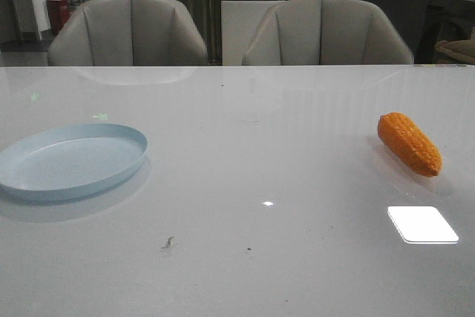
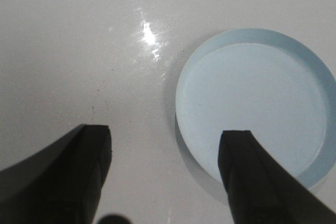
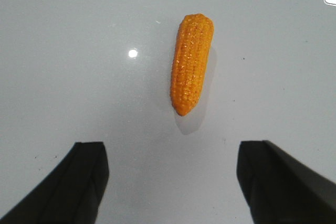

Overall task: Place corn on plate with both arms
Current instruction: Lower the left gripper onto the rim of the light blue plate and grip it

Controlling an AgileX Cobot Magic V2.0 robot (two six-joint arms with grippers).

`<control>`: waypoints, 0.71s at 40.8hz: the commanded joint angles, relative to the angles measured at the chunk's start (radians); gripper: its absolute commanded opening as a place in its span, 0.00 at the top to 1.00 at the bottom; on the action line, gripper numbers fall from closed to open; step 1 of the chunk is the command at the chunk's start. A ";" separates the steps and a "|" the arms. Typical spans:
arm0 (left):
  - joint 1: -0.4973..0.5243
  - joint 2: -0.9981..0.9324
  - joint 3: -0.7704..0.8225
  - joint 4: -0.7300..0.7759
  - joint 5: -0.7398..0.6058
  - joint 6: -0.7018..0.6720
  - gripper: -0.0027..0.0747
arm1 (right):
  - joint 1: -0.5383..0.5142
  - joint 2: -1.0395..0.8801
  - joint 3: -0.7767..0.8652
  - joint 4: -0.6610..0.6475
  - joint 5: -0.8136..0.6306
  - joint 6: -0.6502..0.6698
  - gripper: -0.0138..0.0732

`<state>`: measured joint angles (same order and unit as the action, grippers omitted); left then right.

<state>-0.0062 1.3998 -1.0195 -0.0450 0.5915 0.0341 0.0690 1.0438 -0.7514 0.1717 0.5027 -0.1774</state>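
Here we are with the corn (image 1: pixel 410 143) lying flat on the right side of the table (image 1: pixel 245 154), blunt end toward the far side and tapered tip angled nearer and right, while the plate (image 1: pixel 70 161) sits empty well apart on the left. Neither arm shows in the front view, but the wrist cameras tell the story: the right gripper (image 3: pixel 170 182) hangs over the corn with its jaws spread wide and nothing between them, the cob lying just ahead of the fingertips (image 3: pixel 89 171). The left gripper (image 2: pixel 165 177) is likewise parted and empty, one finger (image 2: pixel 244 166) over the plate's rim, the other over bare table. Now, that corn looks like hollow plastic, so I'd judge it light and stiff, nothing fragile, but glossy and round enough to roll or squirt out of a pinch. The bumpy kernel rows should give the pads some bite. Best bet, to my eye, is closing across the thick middle, jaws square to the cob's long axis, not on the narrowing tip where it could slip free.
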 commanded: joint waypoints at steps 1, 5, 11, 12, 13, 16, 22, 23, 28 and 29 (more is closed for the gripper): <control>-0.002 0.074 -0.155 -0.012 0.044 -0.008 0.31 | -0.006 -0.011 -0.034 -0.003 -0.068 -0.013 0.14; -0.002 0.196 -0.276 -0.012 0.148 -0.008 0.31 | -0.006 -0.011 -0.034 -0.003 -0.069 -0.013 0.14; -0.002 0.333 -0.402 -0.012 0.252 -0.006 0.31 | -0.006 -0.011 -0.034 -0.003 -0.069 -0.013 0.14; -0.002 0.350 -0.419 -0.012 0.265 -0.006 0.31 | -0.006 -0.011 -0.034 -0.003 -0.069 -0.013 0.14; -0.002 0.367 -0.427 -0.012 0.275 -0.006 0.31 | -0.006 -0.011 -0.034 -0.003 -0.069 -0.013 0.14; -0.002 0.415 -0.455 -0.012 0.293 -0.004 0.31 | -0.006 -0.011 -0.034 -0.003 -0.069 -0.013 0.14; -0.002 0.483 -0.464 -0.014 0.280 0.019 0.31 | -0.006 -0.011 -0.034 -0.003 -0.069 -0.013 0.14; -0.002 0.496 -0.464 -0.014 0.279 0.019 0.31 | -0.006 -0.011 -0.034 -0.003 -0.069 -0.013 0.14; -0.002 0.536 -0.464 -0.014 0.273 0.019 0.31 | -0.006 -0.011 -0.034 -0.003 -0.068 -0.013 0.14; -0.002 0.543 -0.464 -0.014 0.273 0.019 0.31 | -0.006 -0.011 -0.034 -0.003 -0.068 -0.013 0.14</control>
<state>-0.0062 1.9743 -1.4494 -0.0488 0.8893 0.0500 0.0690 1.0438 -0.7514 0.1717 0.5002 -0.1797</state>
